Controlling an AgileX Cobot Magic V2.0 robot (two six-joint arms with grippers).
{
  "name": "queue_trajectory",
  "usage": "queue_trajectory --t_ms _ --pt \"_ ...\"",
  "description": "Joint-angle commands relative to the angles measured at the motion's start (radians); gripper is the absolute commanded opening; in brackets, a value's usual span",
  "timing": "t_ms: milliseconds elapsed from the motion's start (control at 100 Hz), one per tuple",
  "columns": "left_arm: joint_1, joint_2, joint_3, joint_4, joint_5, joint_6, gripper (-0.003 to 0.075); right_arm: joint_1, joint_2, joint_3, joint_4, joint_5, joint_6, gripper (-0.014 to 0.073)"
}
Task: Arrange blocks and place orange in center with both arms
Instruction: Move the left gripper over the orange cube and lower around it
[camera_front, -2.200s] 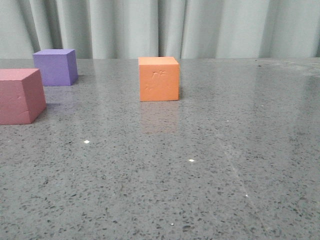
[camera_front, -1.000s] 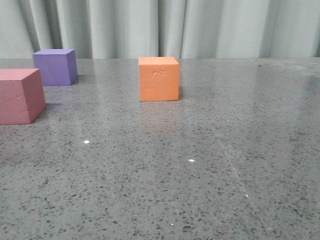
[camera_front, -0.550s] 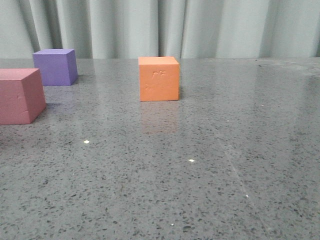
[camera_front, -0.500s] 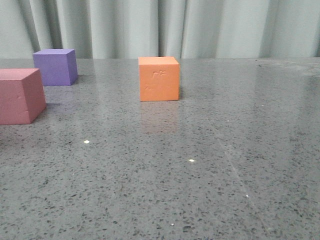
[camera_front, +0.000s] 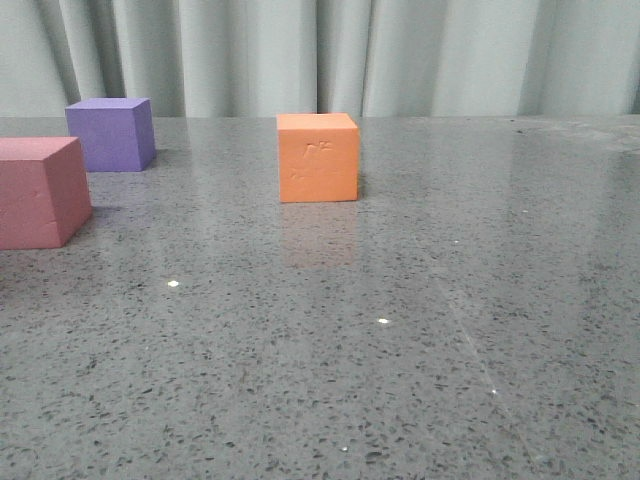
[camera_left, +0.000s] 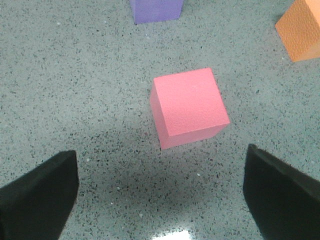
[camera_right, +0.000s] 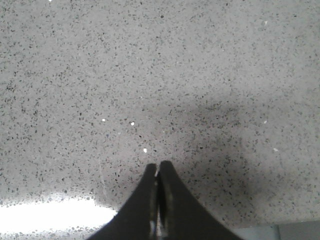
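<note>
The orange cube (camera_front: 318, 157), dented on its near face, stands mid-table toward the back. The purple cube (camera_front: 111, 133) is at the back left, and the pink-red cube (camera_front: 38, 191) at the left edge, nearer. No gripper shows in the front view. In the left wrist view my left gripper (camera_left: 160, 195) is open and empty above the table, its fingers (camera_left: 37, 192) wide apart, with the pink-red cube (camera_left: 189, 106) just ahead, the purple cube (camera_left: 156, 10) beyond and the orange cube (camera_left: 301, 30) to one side. My right gripper (camera_right: 158, 167) is shut and empty over bare table.
The grey speckled table (camera_front: 400, 330) stretches wide to the right and front. A pale curtain (camera_front: 330, 55) hangs behind the table's far edge. Bright light reflections lie on the table near both grippers.
</note>
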Motion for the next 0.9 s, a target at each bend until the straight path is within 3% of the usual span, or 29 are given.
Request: queue_trajectory --t_ms 0,220,460,620,890 --pt "0.003 -0.008 -0.037 -0.010 -0.065 -0.001 0.0624 -0.004 -0.002 -0.023 -0.014 -0.051 -0.008 -0.0067" --pt "0.003 -0.006 -0.043 -0.051 -0.050 0.001 0.0624 -0.004 -0.002 -0.023 -0.014 -0.051 -0.008 -0.0067" --pt "-0.031 0.056 -0.150 -0.153 -0.031 -0.026 0.0624 -0.004 -0.002 -0.023 -0.014 -0.051 -0.008 -0.0067" --pt "-0.177 0.142 -0.222 -0.079 -0.079 -0.164 0.0621 -0.004 -0.002 -0.023 -0.014 -0.050 -0.008 -0.0067" --pt "-0.503 0.386 -0.371 0.309 -0.149 -0.543 0.0621 -0.004 -0.002 -0.023 -0.014 -0.050 -0.008 -0.0067"
